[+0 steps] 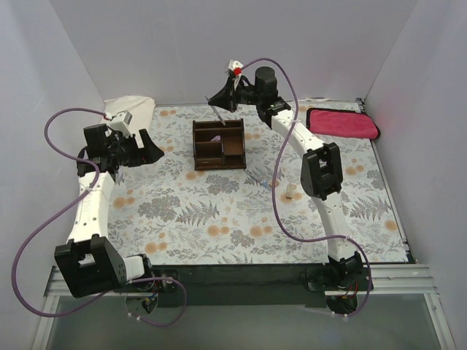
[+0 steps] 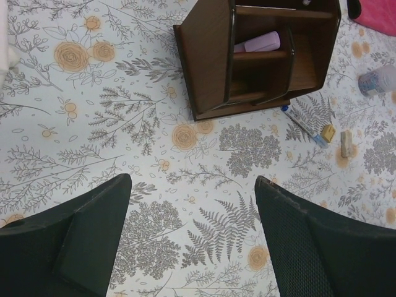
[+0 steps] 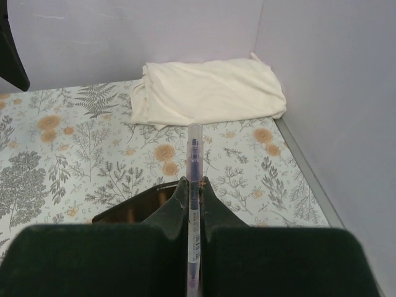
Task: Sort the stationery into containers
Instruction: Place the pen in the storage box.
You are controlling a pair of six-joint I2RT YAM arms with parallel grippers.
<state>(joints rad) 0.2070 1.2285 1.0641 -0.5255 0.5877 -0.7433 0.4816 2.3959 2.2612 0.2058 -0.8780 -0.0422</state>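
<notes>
**Top view**
- Organizer (image 1: 219,144): stood mid-table on the floral mat (image 1: 182,219).
- Right gripper (image 1: 215,103): hung over the organizer's far edge, clamped on a pen (image 1: 218,118) that slanted down toward the back compartment.
- Left gripper (image 1: 149,149): fingers spread with nothing between them, well left of the organizer.
- Eraser (image 1: 217,138): pink, lying in a left compartment.
- Loose pen (image 1: 257,177): on the mat near the organizer's near-right corner, with a tan block (image 1: 290,193) further right.
- Cloths: white cloth (image 1: 131,109) at far left, magenta cloth (image 1: 343,122) at far right.

**Left wrist view**
- Left gripper (image 2: 192,238): jaws wide apart over bare mat.
- Organizer (image 2: 207,68): ahead, with the eraser (image 2: 260,42) resting in an upper compartment.
- Loose pen (image 2: 301,123): beside the organizer's corner, with two tan blocks (image 2: 328,132) just past it.
- Writing: none legible.

**Right wrist view**
- Right gripper (image 3: 193,192): pinched tight on the pen (image 3: 194,167).
- Pen: clear barrel pointing toward the white cloth (image 3: 207,93), with the organizer's rim (image 3: 136,207) below.
- Pen label: print too small to read.
</notes>
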